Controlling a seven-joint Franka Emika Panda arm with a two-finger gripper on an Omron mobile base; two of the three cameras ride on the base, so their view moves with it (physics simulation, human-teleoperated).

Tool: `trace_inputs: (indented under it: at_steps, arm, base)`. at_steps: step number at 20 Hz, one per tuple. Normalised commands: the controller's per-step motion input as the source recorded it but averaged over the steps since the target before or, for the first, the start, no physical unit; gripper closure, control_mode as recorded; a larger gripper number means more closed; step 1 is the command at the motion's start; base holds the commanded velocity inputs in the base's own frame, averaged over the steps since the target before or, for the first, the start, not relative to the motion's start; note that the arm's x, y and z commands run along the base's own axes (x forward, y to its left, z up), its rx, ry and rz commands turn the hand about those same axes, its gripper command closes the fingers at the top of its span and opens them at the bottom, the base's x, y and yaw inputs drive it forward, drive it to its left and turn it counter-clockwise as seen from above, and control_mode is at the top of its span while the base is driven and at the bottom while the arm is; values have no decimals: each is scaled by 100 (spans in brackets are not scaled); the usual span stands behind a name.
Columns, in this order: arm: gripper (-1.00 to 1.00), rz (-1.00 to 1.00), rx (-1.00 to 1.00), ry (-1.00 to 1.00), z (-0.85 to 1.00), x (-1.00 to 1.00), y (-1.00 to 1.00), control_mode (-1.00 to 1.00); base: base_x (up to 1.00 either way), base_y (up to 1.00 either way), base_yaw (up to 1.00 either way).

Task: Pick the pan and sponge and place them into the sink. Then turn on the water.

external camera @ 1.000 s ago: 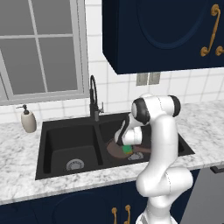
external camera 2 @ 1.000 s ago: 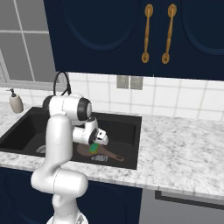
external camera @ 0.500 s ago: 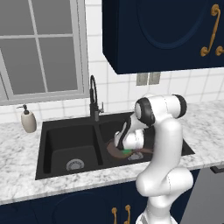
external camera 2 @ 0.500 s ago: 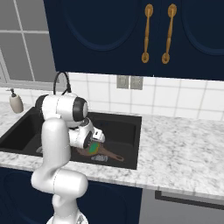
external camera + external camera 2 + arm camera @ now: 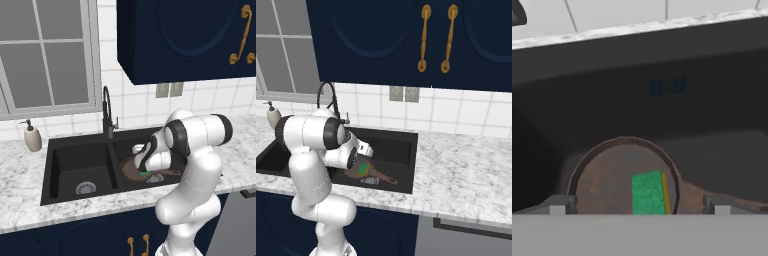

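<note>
The reddish-brown pan (image 5: pixel 602 175) lies on the floor of the black sink's (image 5: pixel 662 100) right basin, its thin handle (image 5: pixel 727 196) running off to the right. Inside the pan rests the green sponge (image 5: pixel 648 192), yellow layer along one edge. My gripper (image 5: pixel 637 207) hangs just above the pan, open, its fingertips (image 5: pixel 557 206) wide apart and holding nothing. From the base cameras the pan (image 5: pixel 356 172) and sponge (image 5: pixel 362 168) peek out under the gripper (image 5: pixel 150 172). The black gooseneck faucet (image 5: pixel 106 112) stands behind the divider.
A cream soap dispenser (image 5: pixel 33 137) stands on the marble counter (image 5: pixel 466 170) left of the sink (image 5: pixel 75 150). Dark blue cabinets (image 5: pixel 406 40) hang overhead. The left basin has a silver drain (image 5: pixel 86 188). The sink's back wall is close ahead of the hand.
The hand has lifted a little off the pan and the arm's elbow has swung outward. The sponge and pan stay where they were in the right basin.
</note>
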Motion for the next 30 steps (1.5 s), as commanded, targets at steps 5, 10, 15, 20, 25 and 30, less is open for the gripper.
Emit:
trace_inputs:
  at_steps: [5,10,15,20,25,30]
  arm:
    - [-100,0,0,-10,71,-33,0,-100]
    - [-100,0,0,-12,41,-34,0,-100]
    - [-100,0,0,-10,33,-19,0,-100]
    - [-100,0,0,-4,28,0,0,-100]
    - [-100,0,0,-1,18,1,0,-100]
    - [-100,0,0,0,14,3,0,-100]
  base:
    - [0,0,0]
    - [0,0,0]
    - [0,0,0]
    - [0,0,0]
    - [0,0,0]
    - [0,0,0]
